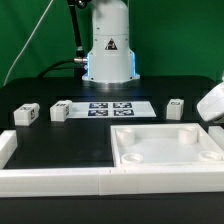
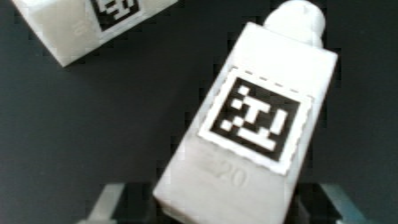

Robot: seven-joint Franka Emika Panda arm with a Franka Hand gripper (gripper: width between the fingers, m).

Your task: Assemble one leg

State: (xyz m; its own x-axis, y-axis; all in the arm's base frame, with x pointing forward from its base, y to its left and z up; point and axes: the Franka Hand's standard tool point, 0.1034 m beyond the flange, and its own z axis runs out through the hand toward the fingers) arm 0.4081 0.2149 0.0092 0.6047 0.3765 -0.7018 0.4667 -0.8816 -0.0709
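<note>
leg btwn jaws of hand, prob gripped, tilted

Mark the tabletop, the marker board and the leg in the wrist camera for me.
tabletop [image 1: 165, 147], exterior view, bare inner floor.
marker board [image 1: 108, 107], exterior view, middle, among its tags.
leg [image 2: 249, 115], wrist view, on its square tag.

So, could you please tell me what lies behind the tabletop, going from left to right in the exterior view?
first leg → second leg → marker board → third leg. I cannot tell what the white shape is, as the right edge cuts it off.
</note>
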